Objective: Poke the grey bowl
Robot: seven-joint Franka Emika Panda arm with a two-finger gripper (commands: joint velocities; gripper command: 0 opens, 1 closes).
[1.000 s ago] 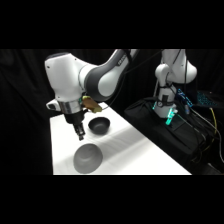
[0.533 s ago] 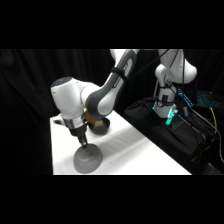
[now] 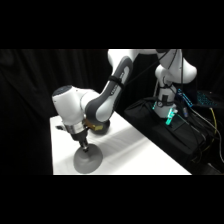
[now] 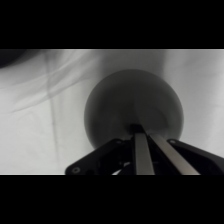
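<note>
The arm bends low over the surface, its closed hand tip pressing on one grey bowl, dome up

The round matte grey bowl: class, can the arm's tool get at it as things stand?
Probably yes. The tool is right over the round matte grey bowl, seemingly at its surface, with nothing between them in either view.

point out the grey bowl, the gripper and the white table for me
grey bowl (image 4: 132,100): wrist view, on its rounded upper surface.
gripper (image 3: 85,148): side view, at its tip, right above the bowl.
white table (image 3: 137,155): side view, on a bare stretch to the right of the bowl.
</note>
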